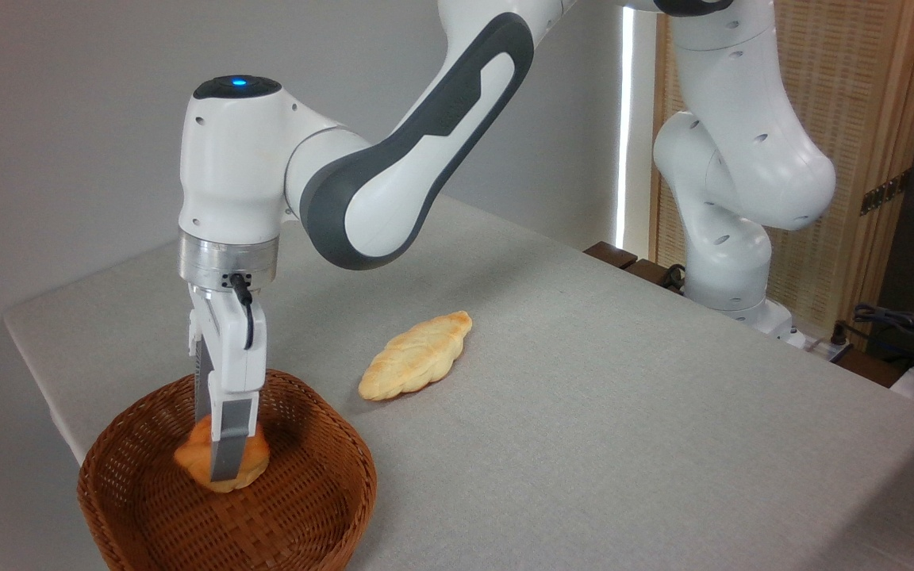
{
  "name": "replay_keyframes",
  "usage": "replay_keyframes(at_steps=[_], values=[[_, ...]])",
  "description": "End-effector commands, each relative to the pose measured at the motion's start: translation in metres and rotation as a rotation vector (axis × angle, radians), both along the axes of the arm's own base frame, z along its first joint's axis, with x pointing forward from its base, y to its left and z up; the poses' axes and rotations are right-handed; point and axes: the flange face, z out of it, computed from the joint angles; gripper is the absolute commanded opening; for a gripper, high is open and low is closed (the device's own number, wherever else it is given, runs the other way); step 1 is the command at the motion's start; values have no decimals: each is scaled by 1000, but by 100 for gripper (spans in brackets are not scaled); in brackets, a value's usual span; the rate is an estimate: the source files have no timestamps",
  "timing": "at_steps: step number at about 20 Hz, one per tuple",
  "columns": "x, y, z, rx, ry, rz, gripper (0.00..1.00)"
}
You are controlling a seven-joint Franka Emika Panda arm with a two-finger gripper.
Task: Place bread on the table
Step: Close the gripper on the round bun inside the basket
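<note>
Franka arm reaches down from upper right, wrist tilted, blue status light lit on top of the wrist joint. Gripper [223, 464] points down at a tilt into the brown wicker basket [322, 507] at the table's near-left corner. Fingers [228, 444] sit on either side of the small golden knotted bun [195, 458], open around it; the near finger covers the bun's middle. Bun may be slightly above or just touching the basket floor; cannot tell which. Pale leaf-shaped braided bread [416, 355] lies flat on the grey table [624, 412], just right of the basket, apart from it. Arm base stands at the table's far-right edge.
</note>
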Motion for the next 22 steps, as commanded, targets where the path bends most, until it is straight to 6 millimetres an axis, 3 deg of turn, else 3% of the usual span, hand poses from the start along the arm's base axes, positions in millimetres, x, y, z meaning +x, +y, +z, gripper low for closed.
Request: replay_keyframes(at_steps=[1,3,9,18,22], values=[[6,4,2,22,-27,-28,84],[6,5,2,41,-31,-47,72],[5,3,1,43,-24,-51,60],[4,1,2,36,-24,-40,59],[2,5,20,-5,-40,25,59]])
